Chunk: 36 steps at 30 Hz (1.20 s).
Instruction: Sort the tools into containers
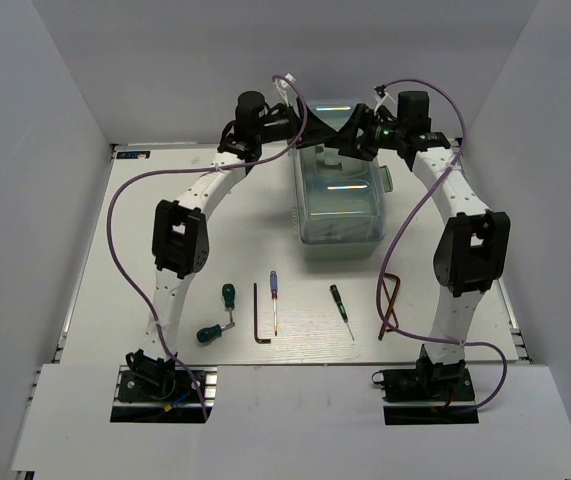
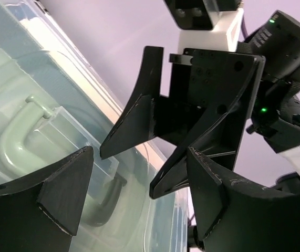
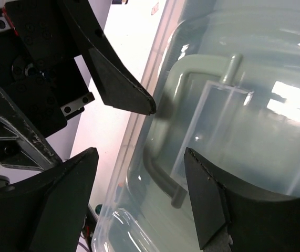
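Little of the sorting is done: all seven tools lie on the table near the arm bases, well apart from the mint-green toolbox [image 1: 340, 205], which sits at the far centre with its translucent lid [image 3: 255, 136] down and its handle [image 3: 192, 71] folded flat beneath. From left to right in the near row are two green-handled screwdrivers [image 1: 228, 294] [image 1: 209, 333], a dark hex key [image 1: 258, 318], a blue-handled screwdriver [image 1: 274, 298], a thin dark screwdriver [image 1: 342, 309] and two reddish-brown hex keys [image 1: 389, 305]. Both arms reach over the far end of the box, facing each other. The left gripper [image 2: 139, 173] and the right gripper [image 3: 139, 173] each have their fingers spread wide with nothing between them, just above the lid. Opening the box looks like the step in hand; every tool is left to pick and place.
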Each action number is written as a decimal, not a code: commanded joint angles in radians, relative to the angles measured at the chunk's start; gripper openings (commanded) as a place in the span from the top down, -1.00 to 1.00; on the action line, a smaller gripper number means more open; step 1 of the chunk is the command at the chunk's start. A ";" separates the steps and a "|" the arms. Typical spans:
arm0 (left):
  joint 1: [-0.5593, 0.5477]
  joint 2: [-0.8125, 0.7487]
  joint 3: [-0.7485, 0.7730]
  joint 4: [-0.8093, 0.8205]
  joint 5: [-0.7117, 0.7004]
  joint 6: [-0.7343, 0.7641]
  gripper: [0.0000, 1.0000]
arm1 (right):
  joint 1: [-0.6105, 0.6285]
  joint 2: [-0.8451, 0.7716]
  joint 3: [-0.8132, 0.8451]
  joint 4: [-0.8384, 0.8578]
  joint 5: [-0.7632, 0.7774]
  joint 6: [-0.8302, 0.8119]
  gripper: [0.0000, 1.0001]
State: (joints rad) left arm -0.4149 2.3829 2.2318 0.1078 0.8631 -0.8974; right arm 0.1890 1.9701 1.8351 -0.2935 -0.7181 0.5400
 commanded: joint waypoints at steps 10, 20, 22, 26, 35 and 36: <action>0.065 -0.387 -0.239 -0.463 -0.745 0.278 -0.25 | 0.030 0.010 0.064 0.019 -0.067 -0.040 -0.30; 0.094 -0.545 -0.466 -0.387 -0.736 0.301 -0.57 | 0.098 0.027 0.150 -0.144 0.172 -0.227 -0.24; 0.103 -0.554 -0.486 -0.355 -0.719 0.311 -0.59 | 0.118 0.030 0.159 -0.174 0.261 -0.256 -0.24; 0.103 -0.576 -0.506 -0.292 -0.644 0.321 -0.65 | 0.144 0.053 0.193 -0.211 0.345 -0.287 -0.24; 0.113 -0.639 -0.515 -0.217 -0.605 0.362 -0.70 | 0.199 0.065 0.210 -0.249 0.537 -0.293 -0.19; 0.113 -0.639 -0.515 -0.217 -0.605 0.362 -0.70 | 0.201 0.062 0.214 -0.249 0.542 -0.293 -0.19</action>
State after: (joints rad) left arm -0.3088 1.8271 1.7138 -0.1604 0.2333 -0.5606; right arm 0.3805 2.0197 2.0144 -0.5003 -0.2611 0.2703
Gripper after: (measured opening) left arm 0.848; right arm 0.597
